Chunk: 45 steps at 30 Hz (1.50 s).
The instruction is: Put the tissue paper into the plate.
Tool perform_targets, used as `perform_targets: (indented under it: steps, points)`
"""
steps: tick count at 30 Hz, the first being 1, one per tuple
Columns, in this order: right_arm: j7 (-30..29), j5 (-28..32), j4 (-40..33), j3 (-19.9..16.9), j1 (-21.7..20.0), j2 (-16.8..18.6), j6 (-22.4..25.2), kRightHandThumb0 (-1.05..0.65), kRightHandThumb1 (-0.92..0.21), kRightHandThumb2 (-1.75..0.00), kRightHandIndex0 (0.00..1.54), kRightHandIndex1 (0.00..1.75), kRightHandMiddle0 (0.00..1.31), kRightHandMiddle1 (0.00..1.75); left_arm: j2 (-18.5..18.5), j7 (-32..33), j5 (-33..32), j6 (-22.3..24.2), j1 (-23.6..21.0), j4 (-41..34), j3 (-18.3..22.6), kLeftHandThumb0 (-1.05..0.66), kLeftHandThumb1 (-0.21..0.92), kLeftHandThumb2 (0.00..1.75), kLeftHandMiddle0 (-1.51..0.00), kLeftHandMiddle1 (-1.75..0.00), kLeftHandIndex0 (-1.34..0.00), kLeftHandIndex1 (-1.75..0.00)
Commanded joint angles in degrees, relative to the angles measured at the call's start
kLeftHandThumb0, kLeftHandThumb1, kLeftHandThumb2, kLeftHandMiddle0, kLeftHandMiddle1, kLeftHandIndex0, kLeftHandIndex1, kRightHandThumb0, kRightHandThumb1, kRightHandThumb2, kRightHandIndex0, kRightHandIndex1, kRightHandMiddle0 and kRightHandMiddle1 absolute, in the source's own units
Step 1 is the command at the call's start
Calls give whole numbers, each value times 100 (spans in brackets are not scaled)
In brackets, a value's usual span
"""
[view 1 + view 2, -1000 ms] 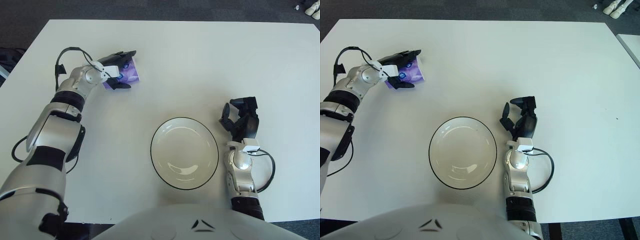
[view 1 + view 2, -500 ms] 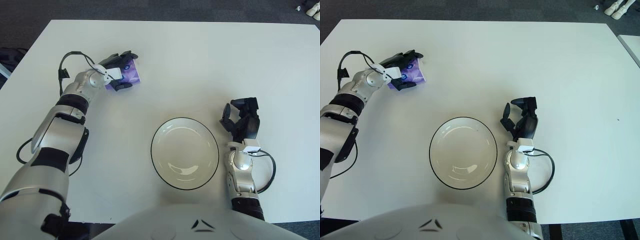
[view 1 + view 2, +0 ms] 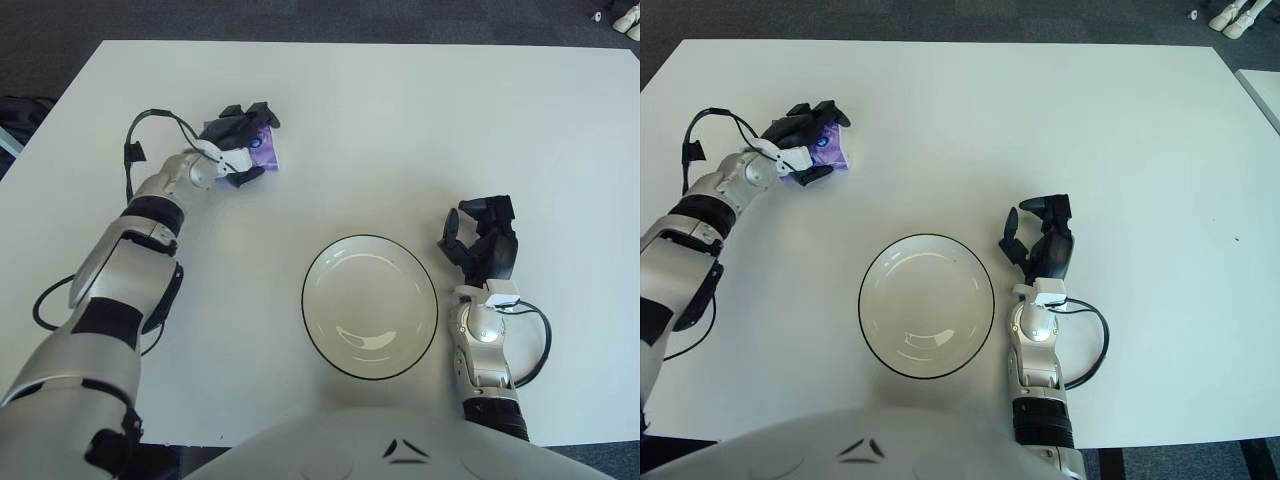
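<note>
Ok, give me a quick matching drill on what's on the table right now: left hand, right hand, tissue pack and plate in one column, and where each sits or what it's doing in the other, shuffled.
Column one:
1. left hand
2. right hand
3. purple tissue pack
4. white plate

Column two:
A. bare, near the table's front edge, centre
B. idle, just right of the plate
C. closed around the pack at far left
D. held in the fingers, far left of the white table

Pairs: 1-C, 2-B, 3-D, 4-A
</note>
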Motion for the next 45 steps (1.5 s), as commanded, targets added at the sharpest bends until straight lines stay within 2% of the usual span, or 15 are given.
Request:
perform_targets:
  steps: [1,9,18,23,25,32,37,42,45]
  points:
    - [-20,-41,404,-15,486,90,183,-39,-63,-93,62,135,37,175,-144,-39,379,224,733,339,-344,0,-4,169,-89,-165,-67,-175]
    - [3,-21,444,-26,487,73,120,-39,-64,-92,61,135,37,175,-162,328,283,231,922,332,-312,0,-9,173,-94,-162,-70,-175]
    - [4,-14,440,-22,498,89,113,-39,-65,-90,60,136,35,175,-366,264,-748,-143,1349,297,609,0,-9,172,-95,-160,-70,-175]
    - [4,-6,434,-28,496,91,115,-39,-66,-89,60,136,35,175,-471,184,-1120,-279,1504,235,947,0,-7,170,-94,-159,-68,-175]
    - [-17,-10,441,-31,490,105,118,-39,-66,-89,60,136,35,175,-598,76,-1470,-383,1623,213,1253,0,-6,170,-94,-159,-67,-175]
    - [-28,-7,464,-46,462,100,136,-39,-66,-89,61,134,35,175,-1066,-659,-2654,-932,1900,200,2238,0,-6,170,-92,-163,-67,-175]
    - [2,24,470,-51,453,89,142,-39,-67,-88,61,134,35,175,-1344,-1124,-3192,-1188,1966,206,2693,0,-7,172,-92,-164,-68,-175]
    - [52,50,445,-48,455,83,176,-39,-67,-88,61,134,34,175,-1867,-2165,-4206,-1072,1956,-129,3312,0,-10,174,-95,-162,-72,-175]
    - [55,45,444,-51,447,85,188,-39,-66,-89,62,134,35,175,-2008,-2648,-4626,-941,1950,-298,3548,0,-11,175,-96,-159,-73,-175]
